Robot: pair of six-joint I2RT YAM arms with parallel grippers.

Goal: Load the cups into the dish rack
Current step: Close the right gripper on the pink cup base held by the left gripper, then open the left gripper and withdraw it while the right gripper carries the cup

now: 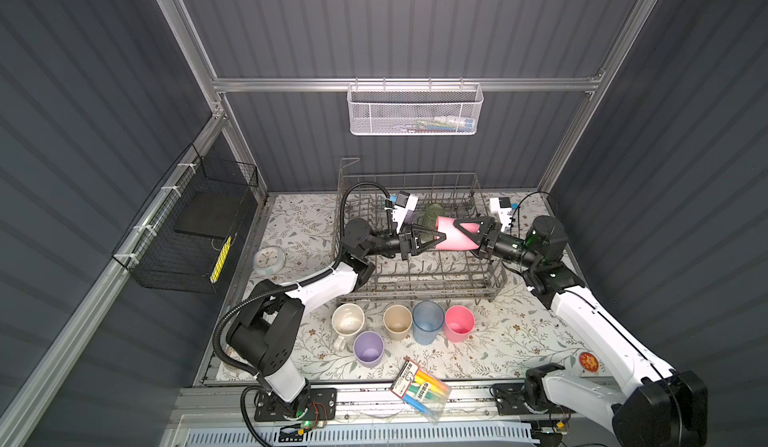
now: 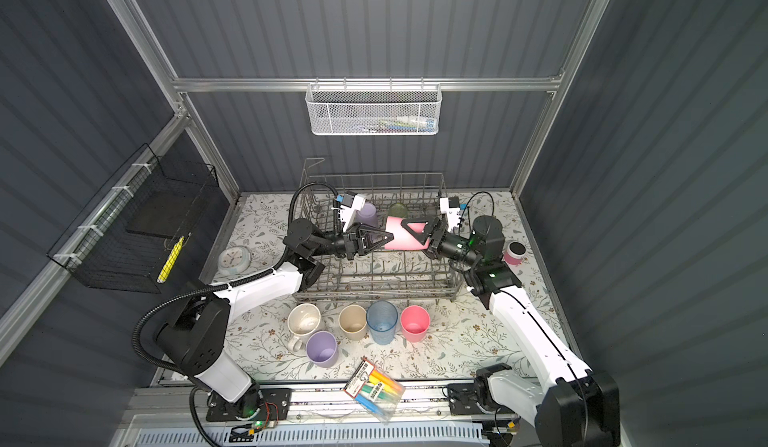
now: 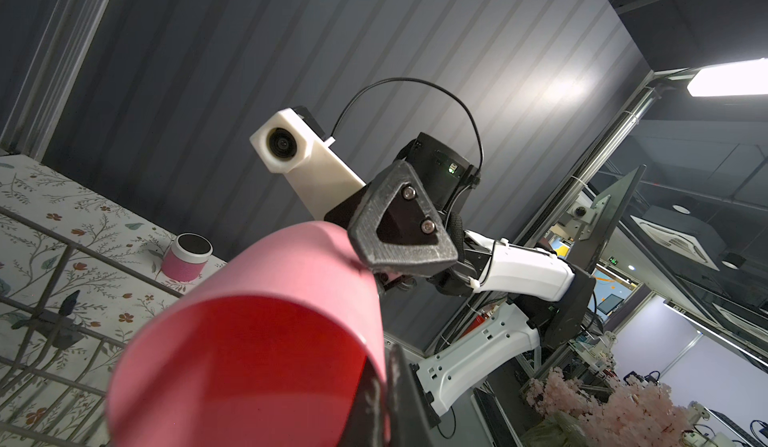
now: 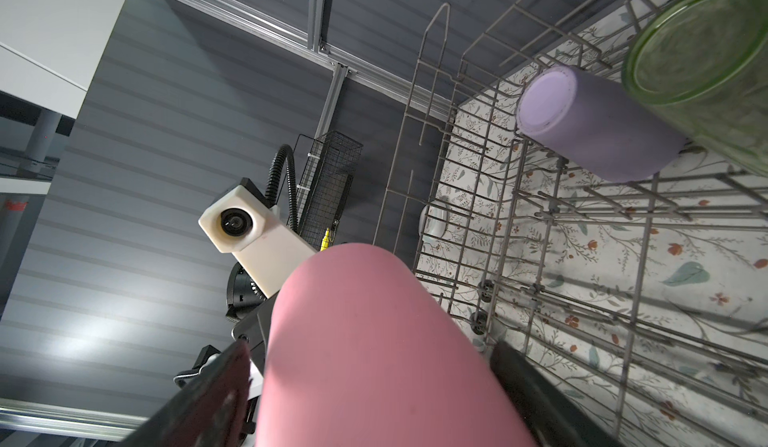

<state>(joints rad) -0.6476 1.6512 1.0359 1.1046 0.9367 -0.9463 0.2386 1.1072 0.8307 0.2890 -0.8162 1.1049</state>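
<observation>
The left end effector [image 1: 443, 237], fully closed, pinches the pink cup [image 1: 455, 242] by its rim. The right end effector [image 1: 464, 237], spread wide, clamps the cup's base.

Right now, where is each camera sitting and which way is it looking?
Top views: high above the front, looking down on the table, dish rack and both arms; left gripper and right gripper meet at the pink cup.
Left wrist: on the left arm, facing the right arm across the cup's open mouth.
Right wrist: on the right arm, facing the left arm's camera, lilac cup and green tumbler.
Shared: both wrist views see the pink cup.
</observation>
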